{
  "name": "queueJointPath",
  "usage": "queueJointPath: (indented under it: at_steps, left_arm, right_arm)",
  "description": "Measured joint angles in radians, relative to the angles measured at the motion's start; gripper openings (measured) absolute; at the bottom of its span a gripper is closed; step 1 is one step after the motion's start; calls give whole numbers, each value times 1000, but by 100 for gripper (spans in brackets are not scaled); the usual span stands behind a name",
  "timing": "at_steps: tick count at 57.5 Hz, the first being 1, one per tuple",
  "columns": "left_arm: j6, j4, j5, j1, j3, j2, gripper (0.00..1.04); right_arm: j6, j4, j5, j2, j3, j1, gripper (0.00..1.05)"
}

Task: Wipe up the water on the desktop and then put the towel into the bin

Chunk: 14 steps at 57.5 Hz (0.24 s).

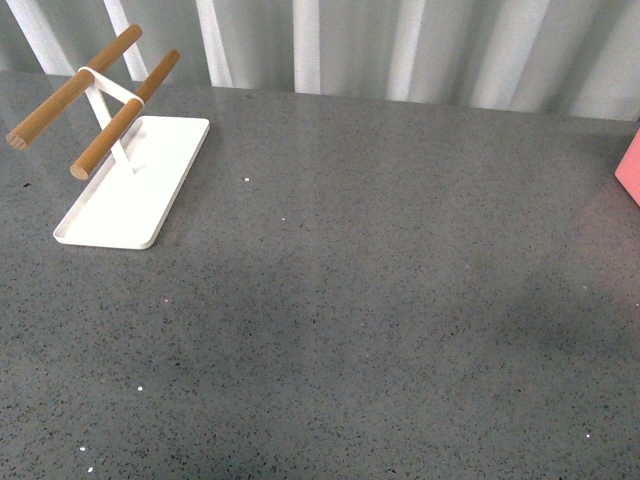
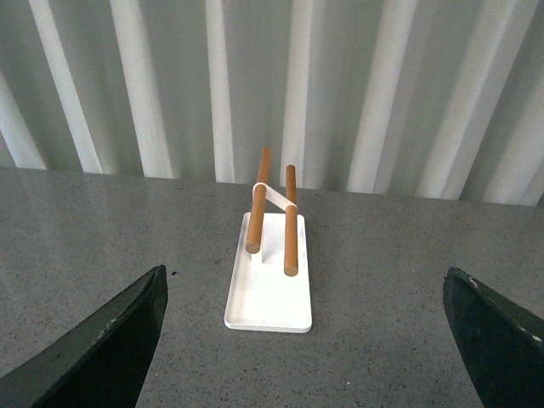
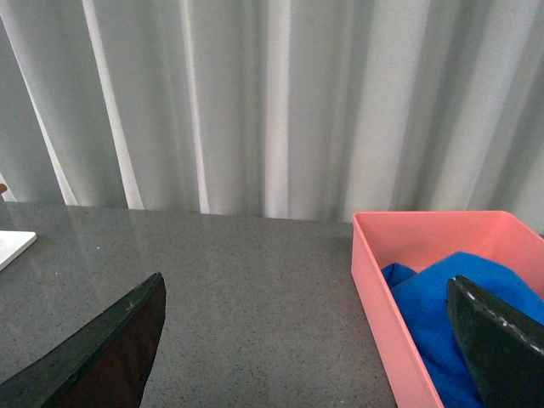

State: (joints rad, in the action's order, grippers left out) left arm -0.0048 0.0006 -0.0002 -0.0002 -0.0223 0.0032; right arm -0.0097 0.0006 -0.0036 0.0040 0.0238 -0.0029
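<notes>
The dark-grey speckled desktop (image 1: pixel 360 300) fills the front view; no water shows on it. At its right edge only a corner of the salmon-pink bin (image 1: pixel 630 168) shows. The right wrist view shows the bin (image 3: pixel 382 297) with the bright blue towel (image 3: pixel 425 306) lying inside it. My right gripper (image 3: pixel 310 348) is open above the desktop beside the bin's near wall, one dark finger (image 3: pixel 501 348) in front of the towel. My left gripper (image 2: pixel 306 340) is open over bare desktop (image 2: pixel 382 289), with nothing between its fingers. Neither arm appears in the front view.
A white flat-based rack (image 1: pixel 130 185) with two wooden bars (image 1: pixel 120 125) stands at the desktop's back left, also ahead of the left gripper as the rack (image 2: pixel 268 289). White ribbed curtain (image 1: pixel 400 45) hangs behind the desktop's far edge.
</notes>
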Motion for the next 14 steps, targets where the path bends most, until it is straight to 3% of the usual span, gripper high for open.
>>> queueJointPath:
  at_steps: [14]
  left_arm:
    - [0, 0, 0, 0, 0, 0, 98]
  right_arm:
    - [0, 0, 0, 0, 0, 0, 98]
